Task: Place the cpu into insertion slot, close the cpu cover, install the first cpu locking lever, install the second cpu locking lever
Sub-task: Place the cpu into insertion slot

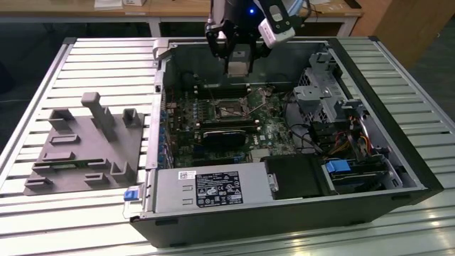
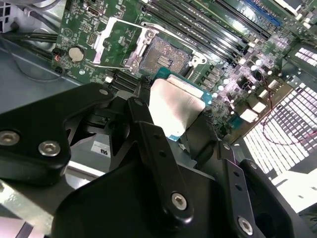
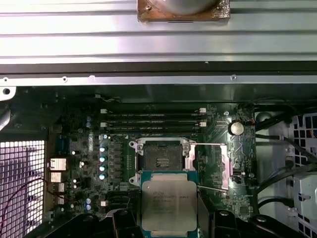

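The cpu (image 3: 169, 206) is clamped by its opposite edges between the fingers of the gripper (image 1: 237, 68), with its metal top up and level, apparently so that it can be set down flat. It is held in the air over the open computer case (image 1: 284, 216), above the insertion slot (image 3: 159, 159) and not yet in it. The slot is laid bare: the cpu cover (image 2: 100, 43) is swung back on its hinge, and the locking levers (image 3: 212, 144) are released.

Matt silvery metal cpu (image 3: 169, 206), slightly glossy green circuit board (image 3: 218, 126)
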You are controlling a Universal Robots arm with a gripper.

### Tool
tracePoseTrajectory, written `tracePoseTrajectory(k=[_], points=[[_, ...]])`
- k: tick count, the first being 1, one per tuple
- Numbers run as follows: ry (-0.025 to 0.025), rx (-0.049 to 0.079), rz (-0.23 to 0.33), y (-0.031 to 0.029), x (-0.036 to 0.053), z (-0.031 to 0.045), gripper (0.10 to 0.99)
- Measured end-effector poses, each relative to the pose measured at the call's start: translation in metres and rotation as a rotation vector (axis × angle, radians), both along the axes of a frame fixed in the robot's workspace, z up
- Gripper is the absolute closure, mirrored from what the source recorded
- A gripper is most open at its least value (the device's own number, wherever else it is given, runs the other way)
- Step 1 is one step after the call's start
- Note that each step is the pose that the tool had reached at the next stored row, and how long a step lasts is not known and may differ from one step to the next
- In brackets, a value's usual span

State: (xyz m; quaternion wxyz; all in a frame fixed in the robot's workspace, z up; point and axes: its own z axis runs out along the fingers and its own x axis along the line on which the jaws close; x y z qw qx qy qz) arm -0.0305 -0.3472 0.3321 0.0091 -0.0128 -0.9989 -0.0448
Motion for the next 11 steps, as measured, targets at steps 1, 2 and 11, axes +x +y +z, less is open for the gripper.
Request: tracePoseTrajectory(k=[1, 2, 11], points=[[0.0000, 0.000, 0.000, 0.0000, -0.0001, -0.0018, 0.553], [0.0000, 0.000, 0.000, 0.0000, -0.0002, -0.0036, 0.553], [0.0001, 0.000, 0.000, 0.0000, -0.0009, -0.0193, 0.553]])
